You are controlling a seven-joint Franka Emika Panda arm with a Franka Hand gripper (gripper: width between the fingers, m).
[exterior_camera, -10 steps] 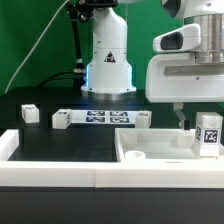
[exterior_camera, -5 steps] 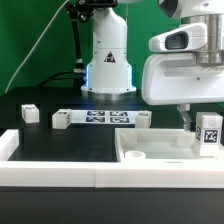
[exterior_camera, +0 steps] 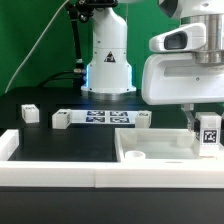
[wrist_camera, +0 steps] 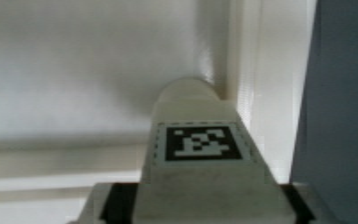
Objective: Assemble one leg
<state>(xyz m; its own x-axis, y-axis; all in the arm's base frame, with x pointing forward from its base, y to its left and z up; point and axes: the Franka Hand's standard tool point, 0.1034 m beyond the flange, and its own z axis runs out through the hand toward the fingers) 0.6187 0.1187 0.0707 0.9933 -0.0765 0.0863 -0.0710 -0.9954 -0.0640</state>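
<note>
White leg (exterior_camera: 209, 134) stands clamped inside the tool (wrist_camera: 201, 207)

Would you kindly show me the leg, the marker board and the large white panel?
the leg (exterior_camera: 208, 133), exterior view, on the tag on its side.
the marker board (exterior_camera: 100, 119), exterior view, middle of its tagged top face.
the large white panel (exterior_camera: 165, 148), exterior view, on its bare inner floor.

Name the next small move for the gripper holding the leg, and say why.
Probably ease the leg straight down a little. The gripper is shut on it and holds it upright over the white panel, at the corner on the exterior view's right. The wrist view shows its tip close to the panel's wall. Whether it already touches the panel cannot be told, so go slowly.
</note>
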